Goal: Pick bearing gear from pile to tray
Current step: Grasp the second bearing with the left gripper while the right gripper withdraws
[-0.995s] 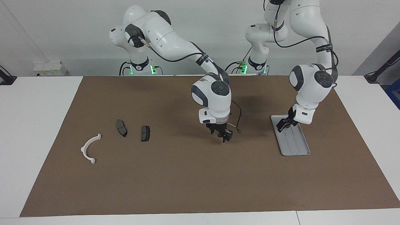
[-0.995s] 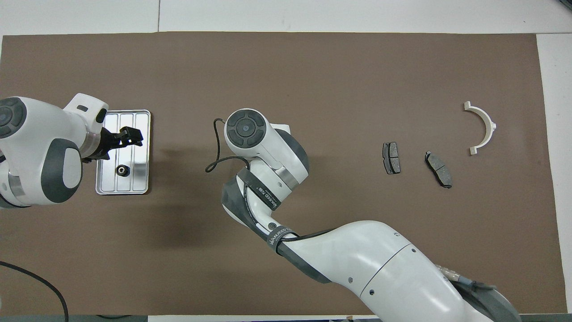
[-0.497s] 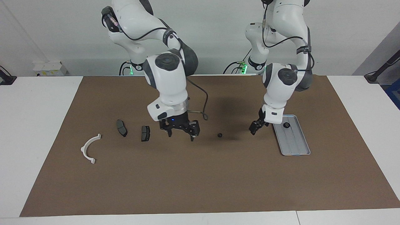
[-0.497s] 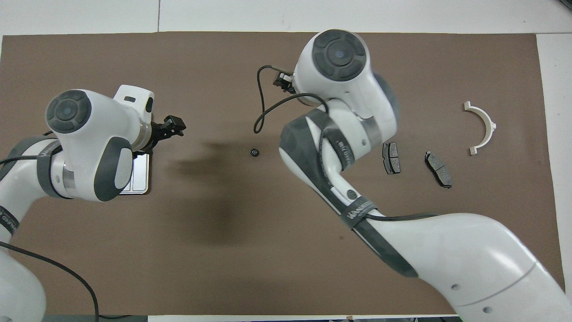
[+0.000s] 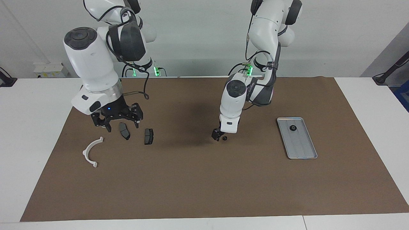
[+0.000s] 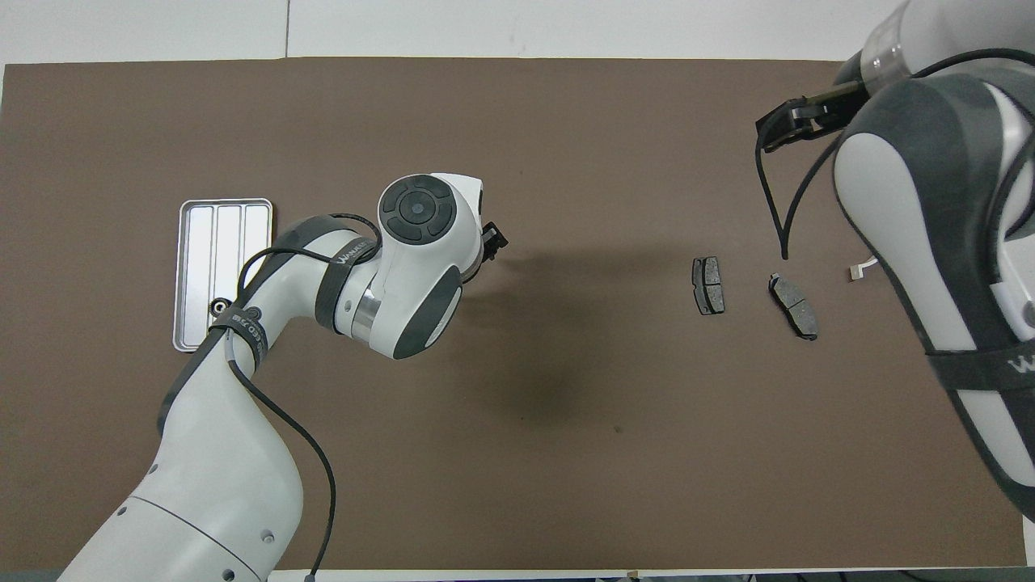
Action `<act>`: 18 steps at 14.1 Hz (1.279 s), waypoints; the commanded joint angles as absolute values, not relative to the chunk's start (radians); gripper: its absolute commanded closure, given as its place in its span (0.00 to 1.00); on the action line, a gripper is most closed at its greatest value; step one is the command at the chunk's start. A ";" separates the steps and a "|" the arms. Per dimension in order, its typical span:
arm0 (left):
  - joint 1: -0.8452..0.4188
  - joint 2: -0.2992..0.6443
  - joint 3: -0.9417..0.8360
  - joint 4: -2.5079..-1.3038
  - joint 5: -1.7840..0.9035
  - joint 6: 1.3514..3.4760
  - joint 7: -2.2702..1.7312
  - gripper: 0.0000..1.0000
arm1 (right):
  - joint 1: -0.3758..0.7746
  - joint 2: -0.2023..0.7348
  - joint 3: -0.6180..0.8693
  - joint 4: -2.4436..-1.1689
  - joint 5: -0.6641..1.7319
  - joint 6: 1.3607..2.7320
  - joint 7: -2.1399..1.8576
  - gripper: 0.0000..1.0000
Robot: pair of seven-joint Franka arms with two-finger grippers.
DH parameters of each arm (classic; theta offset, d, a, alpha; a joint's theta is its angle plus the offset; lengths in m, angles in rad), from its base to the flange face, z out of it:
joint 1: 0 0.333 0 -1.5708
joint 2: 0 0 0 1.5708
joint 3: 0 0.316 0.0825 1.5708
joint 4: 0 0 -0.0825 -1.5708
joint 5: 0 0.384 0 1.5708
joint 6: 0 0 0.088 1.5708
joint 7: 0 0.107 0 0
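Lettering on left arm's strap: starts "WAN", rest unclear. Left gripper down at the mat, fingers spread, holding nothing. Small black gear just beside it, on the tray's side. Second gear in tray. Right gripper spread wide high over bare mat.

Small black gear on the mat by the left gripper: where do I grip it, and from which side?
Judging by its pose, take the small black gear across its round outer edge, coming straight down. It lies flat on the brown mat with nothing beside it, so no side is blocked. The left gripper is low next to it, fingers open.
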State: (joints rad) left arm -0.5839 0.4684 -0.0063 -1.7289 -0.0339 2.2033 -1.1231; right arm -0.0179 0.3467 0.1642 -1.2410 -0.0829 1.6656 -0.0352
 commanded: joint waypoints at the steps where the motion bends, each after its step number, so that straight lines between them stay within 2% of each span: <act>1: -0.597 0.462 0.011 -1.772 -0.015 2.255 -1.146 0.08 | -0.081 0.232 0.179 -1.348 -0.057 1.644 -0.094 0.00; 4: -0.589 0.462 0.011 -1.781 -0.015 2.269 -1.146 0.12 | -0.097 0.143 0.179 -1.402 -0.055 1.580 -0.089 0.00; 7: -0.583 0.462 0.011 -1.792 -0.015 2.289 -1.146 0.16 | -0.106 0.033 0.179 -1.489 -0.055 1.583 -0.083 0.00; 9: -0.578 0.462 0.012 -1.804 -0.015 2.309 -1.146 0.19 | -0.103 0.006 0.175 -1.503 -0.055 1.583 -0.075 0.00; 11: -0.578 0.460 0.012 -1.812 -0.015 2.310 -1.147 0.30 | -0.103 -0.011 0.160 -1.523 -0.055 1.580 -0.064 0.00; 13: -0.580 0.460 0.012 -1.812 -0.015 2.310 -1.147 0.35 | -0.104 -0.032 0.150 -1.558 -0.055 1.586 -0.063 0.00; 14: -0.580 0.460 0.012 -1.815 -0.015 2.310 -1.147 0.46 | -0.106 -0.034 0.150 -1.560 -0.055 1.583 -0.060 0.00; 16: -0.578 0.456 0.012 -1.813 -0.015 2.295 -1.146 0.82 | -0.106 -0.035 0.149 -1.562 -0.055 1.578 -0.038 0.00; 17: -0.577 0.454 0.012 -1.810 -0.015 2.287 -1.144 0.92 | -0.106 -0.037 0.143 -1.565 -0.055 1.578 -0.037 0.00; 18: -0.568 0.453 0.015 -1.799 -0.015 2.249 -1.141 0.95 | -0.106 -0.041 0.138 -1.566 -0.054 1.578 -0.037 0.00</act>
